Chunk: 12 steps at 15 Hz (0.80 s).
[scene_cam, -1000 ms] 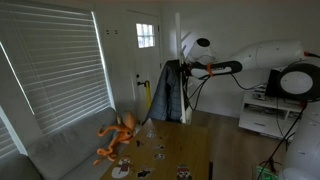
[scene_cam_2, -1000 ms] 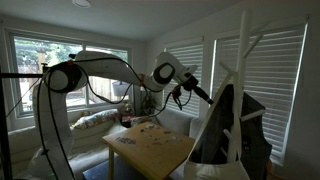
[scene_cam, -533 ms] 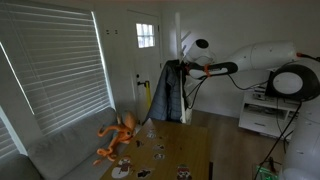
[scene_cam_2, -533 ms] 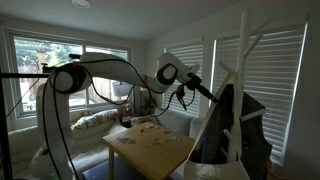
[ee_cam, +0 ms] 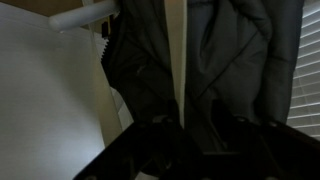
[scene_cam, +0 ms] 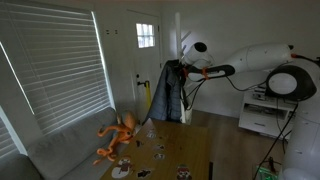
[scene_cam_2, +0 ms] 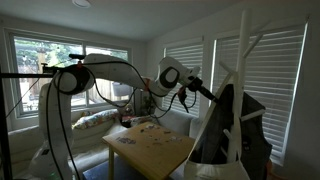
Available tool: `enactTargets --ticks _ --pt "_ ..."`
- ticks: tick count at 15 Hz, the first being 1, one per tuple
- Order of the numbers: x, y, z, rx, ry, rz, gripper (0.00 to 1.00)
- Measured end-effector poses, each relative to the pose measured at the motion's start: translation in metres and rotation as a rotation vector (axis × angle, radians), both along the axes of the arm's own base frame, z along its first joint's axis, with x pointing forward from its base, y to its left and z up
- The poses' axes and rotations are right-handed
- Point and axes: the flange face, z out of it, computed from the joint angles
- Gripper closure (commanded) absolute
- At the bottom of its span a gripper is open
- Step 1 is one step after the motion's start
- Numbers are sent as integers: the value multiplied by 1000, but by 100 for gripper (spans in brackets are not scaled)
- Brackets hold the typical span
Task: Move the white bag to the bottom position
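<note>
1. In an exterior view, the arm stretches level so that the pincer [scene_cam: 187, 68] meets the dark garments [scene_cam: 170, 93] hanging on the coat rack [scene_cam: 179, 25]. I judge the height suits reaching a hook, not the worktop [scene_cam: 190, 150]. No white bag is visible here, and no writing can be read.
2. In an exterior view from another side, the pincer [scene_cam_2: 212, 96] sits just beside the rack's pole [scene_cam_2: 243, 50], at the top of the dark garments [scene_cam_2: 235, 125]. A pale shape [scene_cam_2: 212, 170] low at the rack's foot is the white bag. No labels are legible.
3. In the wrist view, a pale strap [ee_cam: 177, 60] runs between hanging dark garments [ee_cam: 235, 60]. The pincer [ee_cam: 197, 130] is a dim silhouette, partly open; I cannot tell whether it is closing. No print shows.
</note>
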Motion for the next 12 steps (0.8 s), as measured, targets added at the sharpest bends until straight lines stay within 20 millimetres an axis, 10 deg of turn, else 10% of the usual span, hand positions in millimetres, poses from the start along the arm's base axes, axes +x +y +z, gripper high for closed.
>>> enactTargets --ticks 12 --pt "-21 7 43 -55 -109 -80 99"
